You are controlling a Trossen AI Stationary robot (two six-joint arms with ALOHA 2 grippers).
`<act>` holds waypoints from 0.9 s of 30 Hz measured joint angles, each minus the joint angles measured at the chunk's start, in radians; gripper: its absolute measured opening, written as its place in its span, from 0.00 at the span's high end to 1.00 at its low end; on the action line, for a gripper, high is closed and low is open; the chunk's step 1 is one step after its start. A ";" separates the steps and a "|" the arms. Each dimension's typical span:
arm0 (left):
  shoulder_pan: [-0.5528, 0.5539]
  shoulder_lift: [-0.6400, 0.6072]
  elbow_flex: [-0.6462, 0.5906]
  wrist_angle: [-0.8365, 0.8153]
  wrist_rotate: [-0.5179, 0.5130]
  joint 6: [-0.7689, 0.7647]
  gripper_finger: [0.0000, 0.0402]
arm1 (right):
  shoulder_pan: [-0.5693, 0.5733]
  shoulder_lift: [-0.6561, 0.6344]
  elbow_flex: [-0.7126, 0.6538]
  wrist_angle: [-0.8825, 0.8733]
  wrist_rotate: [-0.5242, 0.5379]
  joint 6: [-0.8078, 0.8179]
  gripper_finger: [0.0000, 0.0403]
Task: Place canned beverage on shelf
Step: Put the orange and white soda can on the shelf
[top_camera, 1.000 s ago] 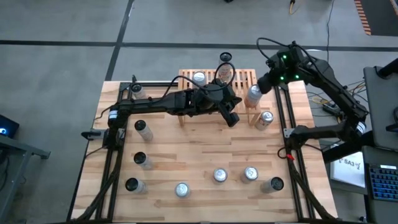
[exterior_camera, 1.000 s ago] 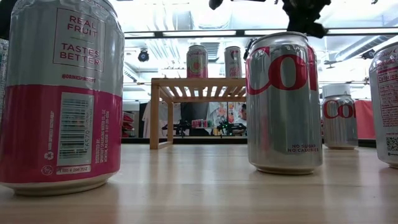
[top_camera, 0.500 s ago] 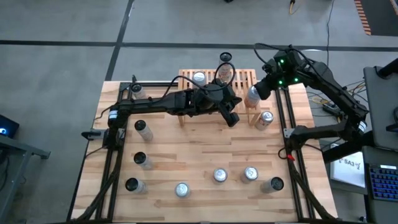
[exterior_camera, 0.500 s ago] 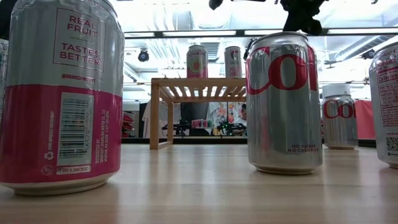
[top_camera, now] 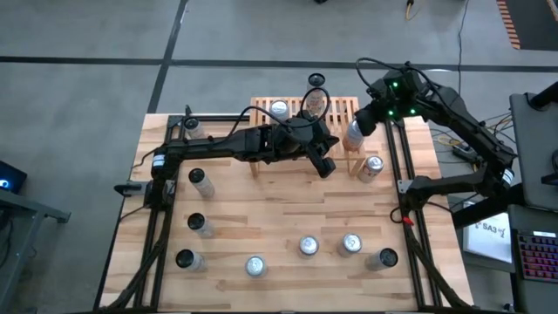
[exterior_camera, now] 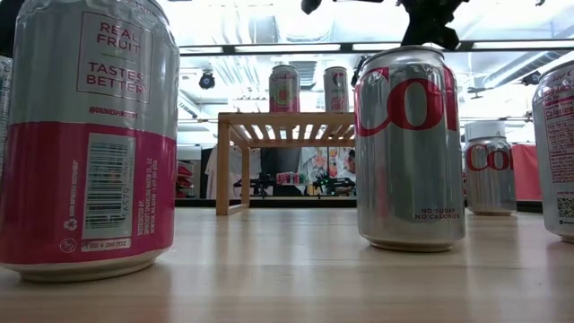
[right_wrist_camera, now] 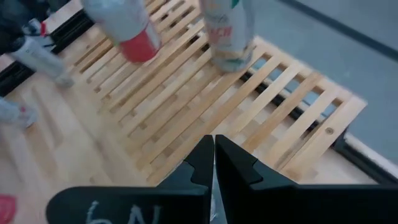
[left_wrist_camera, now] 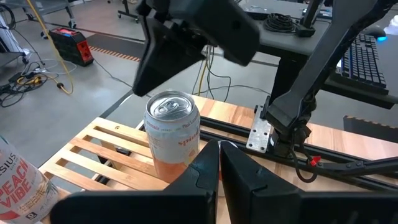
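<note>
While both arms hovered over the far side of the table (top_camera: 288, 218), the wooden shelf (top_camera: 342, 106) stood at its far edge with three cans upright on the slats. The right gripper (top_camera: 364, 120) hung above the peach can (left_wrist_camera: 173, 135) at the shelf's right end, fingers pressed together and holding nothing. The left gripper (top_camera: 326, 166) sat just in front of the shelf, also fully closed and empty. More cans (top_camera: 303, 246) stood scattered across the near tabletop.
</note>
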 joint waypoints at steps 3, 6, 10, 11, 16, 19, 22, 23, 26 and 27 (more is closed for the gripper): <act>0.000 0.000 0.000 0.000 0.000 0.000 1.00 | 0.000 0.016 -0.004 0.005 0.017 0.000 0.98; 0.000 0.000 0.000 0.000 0.000 0.000 1.00 | 0.000 0.034 -0.006 -0.007 0.018 0.000 0.98; 0.000 0.000 0.000 0.000 0.000 0.000 1.00 | 0.003 0.039 -0.006 -0.014 0.007 0.008 0.98; 0.000 0.000 0.000 0.000 0.000 0.000 1.00 | 0.003 0.037 -0.006 -0.021 0.007 0.010 0.98; 0.000 0.000 0.000 0.000 0.000 0.000 1.00 | 0.002 0.020 -0.006 -0.068 0.007 0.016 0.98; 0.000 0.000 0.000 0.000 0.000 0.000 1.00 | 0.005 0.017 -0.006 -0.083 0.007 0.010 0.98; 0.000 0.000 0.000 0.000 0.000 0.000 1.00 | 0.011 0.017 -0.006 -0.079 0.007 0.009 0.98; 0.000 0.000 0.001 0.000 0.000 0.000 1.00 | 0.011 0.017 -0.006 -0.077 0.007 0.009 0.98; 0.000 0.000 0.002 0.000 0.000 0.000 1.00 | 0.011 0.017 -0.006 -0.068 0.008 0.009 0.98; 0.000 0.000 0.002 0.000 0.000 0.000 1.00 | 0.011 0.016 -0.006 -0.062 0.008 0.009 0.98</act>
